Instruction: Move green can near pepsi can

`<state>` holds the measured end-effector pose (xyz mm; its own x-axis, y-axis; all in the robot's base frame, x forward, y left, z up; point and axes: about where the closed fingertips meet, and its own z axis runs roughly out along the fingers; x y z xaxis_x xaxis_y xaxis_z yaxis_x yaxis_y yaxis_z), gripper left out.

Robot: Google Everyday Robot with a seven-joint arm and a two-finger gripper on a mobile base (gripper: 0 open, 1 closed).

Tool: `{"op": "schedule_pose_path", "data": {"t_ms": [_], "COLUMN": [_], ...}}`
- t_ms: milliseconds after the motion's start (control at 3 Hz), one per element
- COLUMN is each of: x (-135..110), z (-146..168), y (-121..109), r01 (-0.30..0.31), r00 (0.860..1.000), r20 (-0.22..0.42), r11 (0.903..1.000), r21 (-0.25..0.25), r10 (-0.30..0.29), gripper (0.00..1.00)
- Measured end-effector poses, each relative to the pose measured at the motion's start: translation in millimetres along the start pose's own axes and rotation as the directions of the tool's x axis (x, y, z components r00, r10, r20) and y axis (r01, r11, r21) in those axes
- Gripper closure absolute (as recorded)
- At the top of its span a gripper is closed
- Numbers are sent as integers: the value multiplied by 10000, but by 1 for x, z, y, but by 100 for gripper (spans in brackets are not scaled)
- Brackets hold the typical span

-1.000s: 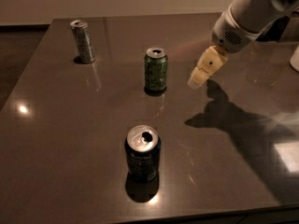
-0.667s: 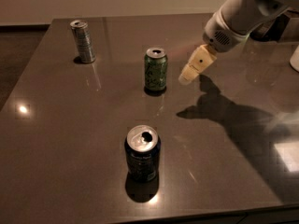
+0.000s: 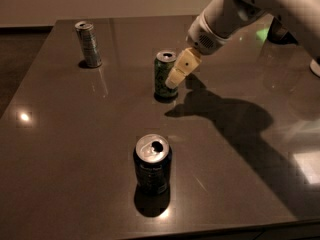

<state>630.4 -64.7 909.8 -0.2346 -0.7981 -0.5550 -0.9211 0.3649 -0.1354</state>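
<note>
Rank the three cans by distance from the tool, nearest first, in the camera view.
1. Green can, mid-table; the tool hovers just beside it, on the picture's right.
2. Pepsi can, front centre, and silver can, back left: too close to call.

Glossy table (image 3: 75, 134) (mirror-like) bears the shiny metal green can (image 3: 161, 76), matt plastic tool (image 3: 174, 79) beside.
</note>
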Motion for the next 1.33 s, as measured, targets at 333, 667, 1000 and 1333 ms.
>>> {"op": "schedule_pose_path", "data": {"t_ms": [333,667,1000,1333], "x": [-15,-24,-25,-28], "z": [8,13,11,3], "y": [1,9,21,33], "r01": [266,573,810,1061], "r00": [9994,9981,9964,9937], "r20": [221,278,334,515], "r11": [9994,9968,9907,9828], "r21": [-208,-554,-1091,-1509], "r10": [-262,-558,-778,-993], "gripper": [0,13,44,67]}}
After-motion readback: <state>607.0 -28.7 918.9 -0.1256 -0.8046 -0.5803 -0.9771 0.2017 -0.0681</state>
